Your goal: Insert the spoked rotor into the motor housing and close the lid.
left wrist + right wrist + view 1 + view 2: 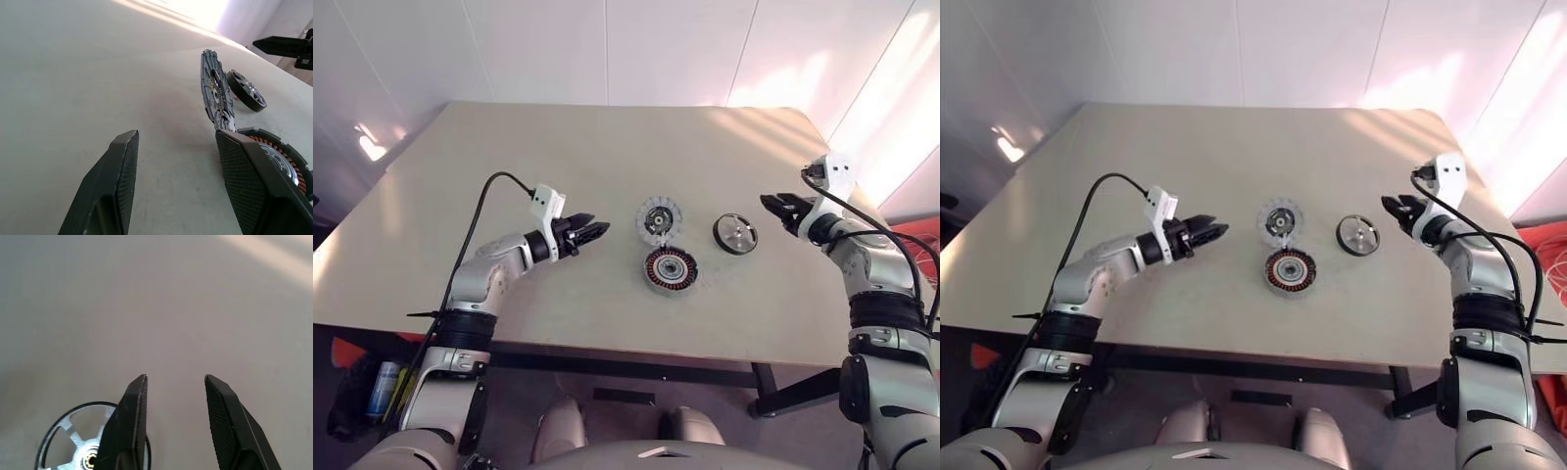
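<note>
The spoked rotor [735,233], black-rimmed with a silver spoked face, lies flat on the table right of centre. To its left sits the motor housing [670,269], its copper windings showing. The ribbed grey lid [660,219] is swung open at the housing's far edge and stands tilted up. My left gripper [592,233] hovers left of the housing, open and empty, as seen in the left wrist view [176,134]. My right gripper [771,204] hangs just right of the rotor, open with nothing between its fingers [176,378]; the rotor [73,443] lies beside its left finger.
The beige table [509,157] has its front edge close to me and a cut corner at the far right. Black cables run along both forearms. A bottle [382,387] lies on the floor at the left, under the table's edge.
</note>
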`<state>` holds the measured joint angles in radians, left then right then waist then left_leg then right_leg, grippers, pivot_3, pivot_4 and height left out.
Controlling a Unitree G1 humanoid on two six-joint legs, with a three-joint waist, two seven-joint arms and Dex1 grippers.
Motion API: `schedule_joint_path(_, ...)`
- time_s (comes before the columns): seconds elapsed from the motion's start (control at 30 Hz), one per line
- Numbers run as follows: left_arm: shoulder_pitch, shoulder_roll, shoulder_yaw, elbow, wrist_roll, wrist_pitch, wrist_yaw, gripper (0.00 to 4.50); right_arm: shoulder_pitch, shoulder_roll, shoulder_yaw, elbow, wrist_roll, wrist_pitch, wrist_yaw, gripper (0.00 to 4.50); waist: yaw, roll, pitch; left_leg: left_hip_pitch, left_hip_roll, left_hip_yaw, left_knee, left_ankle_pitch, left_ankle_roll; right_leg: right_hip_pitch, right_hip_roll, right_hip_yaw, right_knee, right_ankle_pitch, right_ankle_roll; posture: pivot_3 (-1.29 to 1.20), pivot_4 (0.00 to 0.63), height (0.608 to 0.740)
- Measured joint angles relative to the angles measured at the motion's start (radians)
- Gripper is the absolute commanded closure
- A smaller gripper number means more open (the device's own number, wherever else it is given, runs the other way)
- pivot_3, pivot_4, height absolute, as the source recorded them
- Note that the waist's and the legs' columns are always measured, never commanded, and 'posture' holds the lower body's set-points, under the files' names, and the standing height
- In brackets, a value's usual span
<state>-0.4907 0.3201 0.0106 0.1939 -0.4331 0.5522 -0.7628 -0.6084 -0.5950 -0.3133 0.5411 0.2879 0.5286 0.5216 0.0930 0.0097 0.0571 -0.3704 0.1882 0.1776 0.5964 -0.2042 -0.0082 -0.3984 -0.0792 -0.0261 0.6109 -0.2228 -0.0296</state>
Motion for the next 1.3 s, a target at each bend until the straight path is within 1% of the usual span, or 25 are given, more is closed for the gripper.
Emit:
schedule_joint_path(0.13, 0.000, 0.000, -0.001, 0.001, 0.000, 0.000, -0.001, 1.84, -0.038, -0.036, -0.054, 0.034, 0.050, 0.099, -0.009, 1.52, 0.004, 0.000, 0.000, 0.000, 0.000, 0.000, 0.000, 0.000, 0.000, 0.000, 0.000, 0.000, 0.000, 0.000, 0.000, 0.00, 0.000, 0.740)
schedule_joint_path(0.2, 0.000, 0.000, -0.001, 0.001, 0.000, 0.000, -0.001, 1.84, -0.038, -0.065, -0.057, 0.034, 0.065, 0.141, 0.024, 1.52, 0.006, 0.000, 0.000, 0.000, 0.000, 0.000, 0.000, 0.000, 0.000, 0.001, 0.000, 0.000, 0.000, 0.000, 0.000, 0.00, 0.000, 0.740)
schedule_joint_path(0.3, 0.000, -0.002, -0.002, 0.001, 0.000, 0.001, -0.001, 1.84, -0.028, -0.082, -0.057, 0.034, 0.074, 0.186, 0.063, 1.52, 0.009, 0.000, 0.000, 0.000, 0.000, 0.000, 0.000, 0.000, 0.000, 0.001, 0.000, 0.000, 0.000, 0.000, 0.000, 0.00, 0.000, 0.740)
schedule_joint_path(0.4, 0.000, -0.002, -0.002, 0.001, 0.000, 0.002, -0.001, 1.84, -0.004, -0.087, -0.070, 0.034, 0.113, 0.273, 0.094, 1.52, 0.010, 0.000, 0.000, 0.000, 0.000, 0.000, 0.000, 0.000, 0.000, 0.000, 0.000, 0.000, 0.000, 0.000, 0.000, 0.00, 0.000, 0.740)
schedule_joint_path(0.5, 0.001, -0.003, -0.002, 0.001, 0.000, 0.005, 0.000, 1.84, -0.006, -0.088, -0.128, 0.056, 0.176, 0.380, 0.104, 1.52, 0.010, 0.000, 0.000, 0.000, 0.000, 0.000, 0.001, 0.000, 0.000, 0.001, 0.000, 0.000, 0.001, 0.000, 0.000, 0.00, 0.000, 0.740)
schedule_joint_path(0.63, 0.003, -0.003, -0.001, 0.000, -0.002, 0.013, 0.000, 1.84, -0.018, -0.091, -0.231, 0.181, 0.238, 0.472, 0.082, 1.52, 0.013, 0.000, 0.000, 0.000, 0.000, 0.000, 0.001, 0.000, 0.000, 0.001, 0.000, 0.000, 0.001, 0.000, 0.000, 0.00, 0.000, 0.740)
schedule_joint_path(0.73, 0.003, -0.003, -0.001, 0.000, -0.002, 0.016, 0.000, 1.84, -0.019, -0.094, -0.272, 0.248, 0.264, 0.499, 0.082, 1.52, 0.013, 0.000, 0.000, 0.000, 0.000, 0.000, 0.001, 0.000, 0.000, 0.000, 0.000, 0.000, 0.001, 0.000, 0.000, 0.00, 0.000, 0.740)
schedule_joint_path(0.93, 0.003, -0.001, -0.001, 0.000, -0.002, 0.021, -0.001, 1.84, -0.019, -0.094, -0.287, 0.314, 0.276, 0.505, 0.098, 1.52, 0.013, 0.000, 0.000, 0.000, 0.000, 0.000, 0.001, 0.000, 0.000, 0.001, 0.000, -0.001, 0.001, 0.000, 0.000, 0.00, 0.000, 0.740)
schedule_joint_path(1.1, 0.003, 0.002, -0.001, 0.000, -0.002, 0.023, -0.001, 1.84, -0.010, -0.064, -0.281, 0.306, 0.289, 0.507, 0.133, 1.52, 0.010, 0.000, 0.000, 0.001, 0.001, 0.000, 0.001, 0.000, 0.000, 0.001, 0.000, -0.001, 0.001, 0.000, 0.000, 0.00, 0.000, 0.740)
schedule_joint_path(1.3, 0.003, 0.005, -0.001, 0.000, -0.002, 0.024, -0.001, 1.84, -0.003, 0.013, -0.245, 0.240, 0.308, 0.533, 0.164, 1.52, 0.006, 0.001, 0.000, 0.001, 0.001, 0.000, 0.001, 0.001, -0.002, 0.000, 0.000, -0.001, 0.003, 0.000, -0.001, 0.00, 0.000, 0.740)
